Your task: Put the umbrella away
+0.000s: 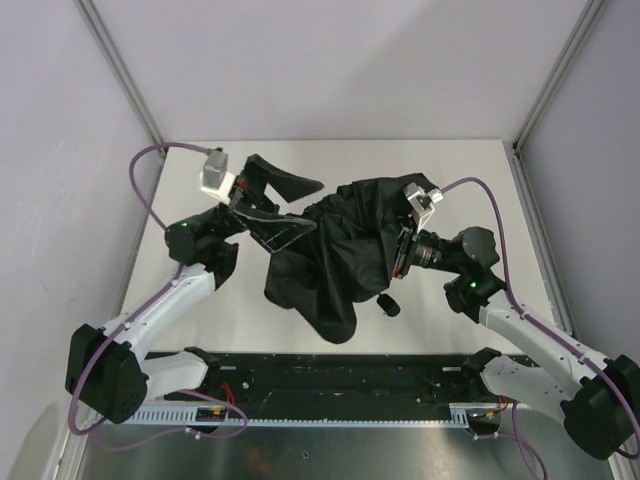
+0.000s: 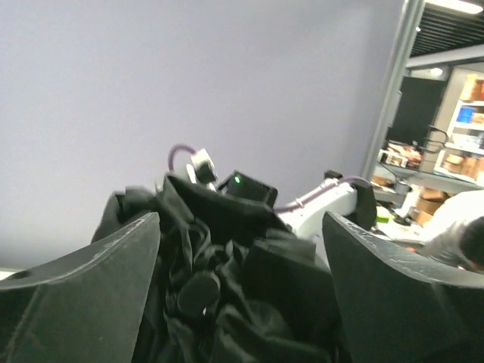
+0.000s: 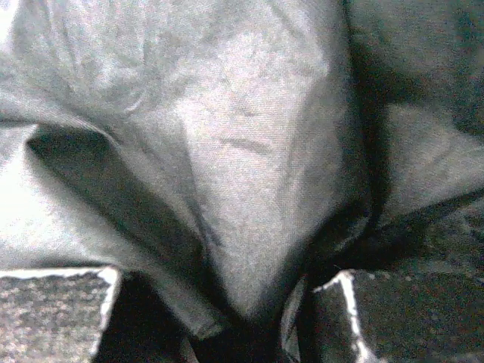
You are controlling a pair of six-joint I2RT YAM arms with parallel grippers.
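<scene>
The umbrella (image 1: 335,265) hangs as a crumpled bundle of black fabric above the middle of the table, with a short black stub (image 1: 388,303) poking out at its near right. My left gripper (image 1: 315,206) stands open at the bundle's left edge. In the left wrist view its fingers (image 2: 113,265) spread wide around folds of umbrella (image 2: 257,302) and a round black cap (image 2: 198,291) without touching them. My right gripper (image 1: 398,255) is pushed into the bundle's right side. Its wrist view shows a fold of the umbrella (image 3: 249,151) pinched between the fingertips (image 3: 53,310).
The white table (image 1: 480,190) is boxed in by pale purple walls and metal corner posts (image 1: 125,75). A black rail (image 1: 330,375) runs along the near edge between the arm bases. The right arm (image 2: 318,204) shows beyond the fabric in the left wrist view.
</scene>
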